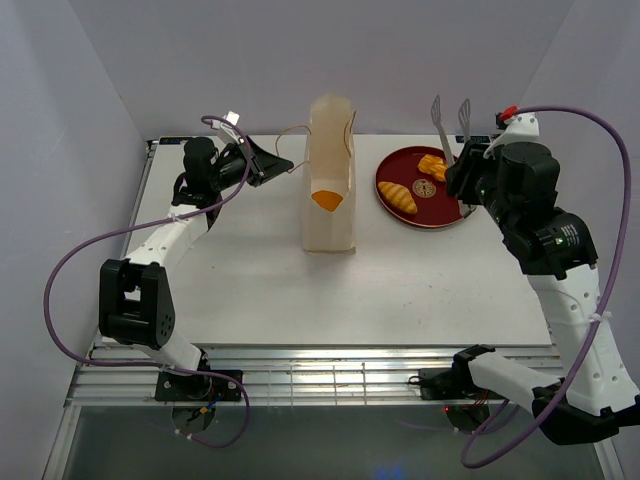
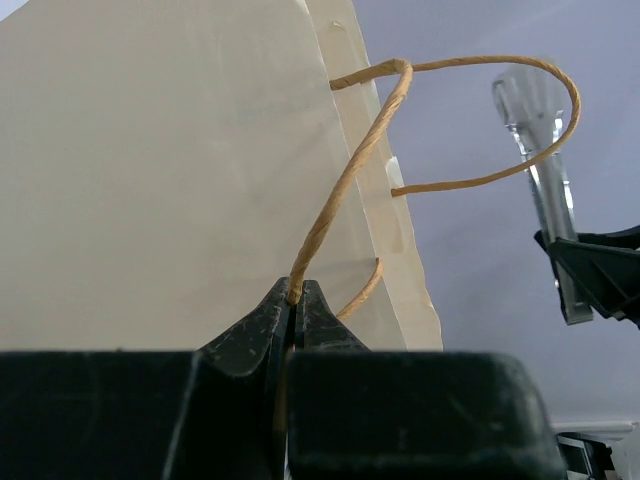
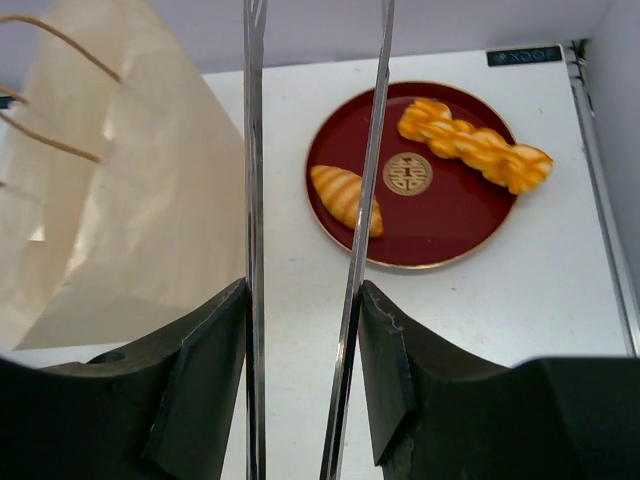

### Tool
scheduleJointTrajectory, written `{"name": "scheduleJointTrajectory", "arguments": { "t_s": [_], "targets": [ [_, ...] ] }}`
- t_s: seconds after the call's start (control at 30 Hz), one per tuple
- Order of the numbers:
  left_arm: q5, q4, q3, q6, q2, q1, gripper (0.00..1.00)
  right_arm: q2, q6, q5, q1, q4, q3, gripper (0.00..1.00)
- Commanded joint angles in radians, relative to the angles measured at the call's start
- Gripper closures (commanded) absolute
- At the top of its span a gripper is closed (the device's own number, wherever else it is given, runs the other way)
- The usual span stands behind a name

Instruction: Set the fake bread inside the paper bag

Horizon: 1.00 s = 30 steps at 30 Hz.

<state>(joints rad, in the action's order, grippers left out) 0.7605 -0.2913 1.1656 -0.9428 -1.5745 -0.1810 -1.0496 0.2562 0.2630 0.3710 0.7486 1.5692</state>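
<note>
The left pincer is clamped on the paper bag's cord handle. The right pincer grips spread tongs near the red plate, which holds a croissant and a braided loaf. The next move is probably to lower the tongs and pinch one piece.

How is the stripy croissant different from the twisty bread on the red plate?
The small striped golden croissant is short with smooth stripes; the long twisted braided loaf is longer and knobbly. On the dark red round plate, the croissant sits near the left edge, the loaf toward the back. Both are glossy orange.
</note>
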Motion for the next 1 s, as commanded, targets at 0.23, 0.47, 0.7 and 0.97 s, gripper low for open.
{"name": "scheduleJointTrajectory", "arguments": {
  "t_s": [0.23, 0.47, 0.7, 0.97],
  "targets": [
    [0.033, -0.003, 0.008, 0.025, 0.031, -0.008, 1.00, -0.075, 0.003, 0.076, -0.030, -0.084, -0.223, 0.50],
    [0.043, -0.005, 0.017, 0.021, 0.027, -0.006, 1.00, -0.127, 0.031, -0.021, -0.060, -0.219, -0.426, 0.52],
    [0.048, -0.005, 0.008, 0.022, 0.031, -0.006, 1.00, -0.167, 0.049, -0.060, -0.099, -0.275, -0.495, 0.52],
    [0.051, -0.014, -0.004, 0.019, 0.031, -0.006, 1.00, -0.144, 0.149, -0.376, -0.398, -0.396, -0.594, 0.52]
  ]
}}
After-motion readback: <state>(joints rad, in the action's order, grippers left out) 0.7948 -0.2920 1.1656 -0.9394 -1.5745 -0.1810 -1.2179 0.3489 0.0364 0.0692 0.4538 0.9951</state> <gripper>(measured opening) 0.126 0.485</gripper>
